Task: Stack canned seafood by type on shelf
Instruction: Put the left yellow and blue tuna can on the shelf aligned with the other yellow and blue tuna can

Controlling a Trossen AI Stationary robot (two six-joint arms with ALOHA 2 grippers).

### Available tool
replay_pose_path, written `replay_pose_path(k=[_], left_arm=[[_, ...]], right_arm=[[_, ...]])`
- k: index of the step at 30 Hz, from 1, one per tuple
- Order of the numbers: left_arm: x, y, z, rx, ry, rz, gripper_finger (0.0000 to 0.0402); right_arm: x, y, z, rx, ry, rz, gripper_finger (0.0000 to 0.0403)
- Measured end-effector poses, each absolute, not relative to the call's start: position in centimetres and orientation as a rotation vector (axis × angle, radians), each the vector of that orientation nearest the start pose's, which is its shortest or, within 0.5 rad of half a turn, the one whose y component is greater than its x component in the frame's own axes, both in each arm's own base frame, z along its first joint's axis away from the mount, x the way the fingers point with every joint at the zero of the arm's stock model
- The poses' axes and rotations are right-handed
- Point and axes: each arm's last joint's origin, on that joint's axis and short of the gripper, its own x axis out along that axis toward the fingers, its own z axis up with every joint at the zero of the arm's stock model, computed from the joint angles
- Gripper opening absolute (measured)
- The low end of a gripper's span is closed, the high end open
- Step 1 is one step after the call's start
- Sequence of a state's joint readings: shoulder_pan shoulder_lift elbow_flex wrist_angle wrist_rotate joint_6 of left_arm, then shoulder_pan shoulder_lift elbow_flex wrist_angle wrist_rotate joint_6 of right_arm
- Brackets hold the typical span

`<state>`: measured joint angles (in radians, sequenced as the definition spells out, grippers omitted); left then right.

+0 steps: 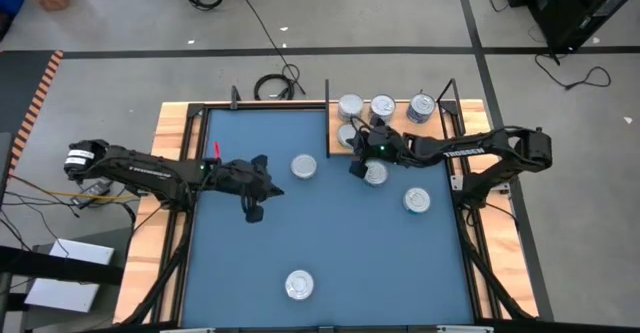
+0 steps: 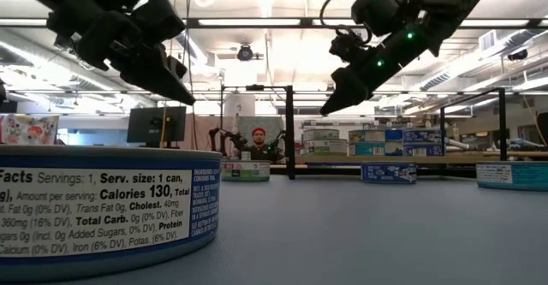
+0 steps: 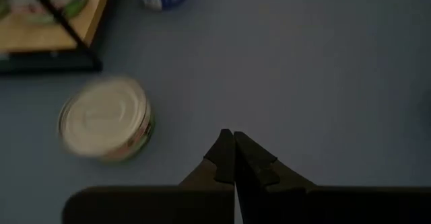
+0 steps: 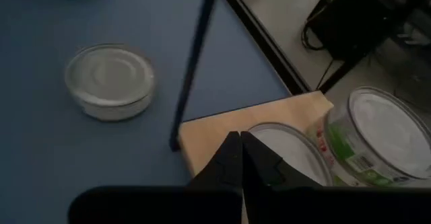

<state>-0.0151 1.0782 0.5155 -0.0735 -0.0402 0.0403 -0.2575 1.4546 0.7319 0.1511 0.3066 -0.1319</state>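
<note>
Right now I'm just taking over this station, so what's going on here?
Two arms are sorting tins onto the shelf at the mat's far right corner. Neither holds anything: both have their jaws shut. The right gripper hovers at the shelf's near left corner, by the tins on the shelf. The left gripper hangs over the mat. Four loose tins lie scattered on the mat.
</note>
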Motion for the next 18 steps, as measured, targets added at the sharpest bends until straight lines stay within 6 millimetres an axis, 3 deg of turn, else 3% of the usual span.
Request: replay_pose_path(k=[11, 18], left_arm=[[19.8, -0.2, 18.7, 0.03, 0.865, 0.1, 0.0001], [18.5, 0.0, 17.8, 0.006, 1.01, 0.276, 0.0024]], right_arm=[[28.8, -5.1, 19.6, -0.132, 0.611, -0.429, 0.0001], [28.9, -2.6, 19.5, -0.155, 0.623, -0.406, 0.0001]])
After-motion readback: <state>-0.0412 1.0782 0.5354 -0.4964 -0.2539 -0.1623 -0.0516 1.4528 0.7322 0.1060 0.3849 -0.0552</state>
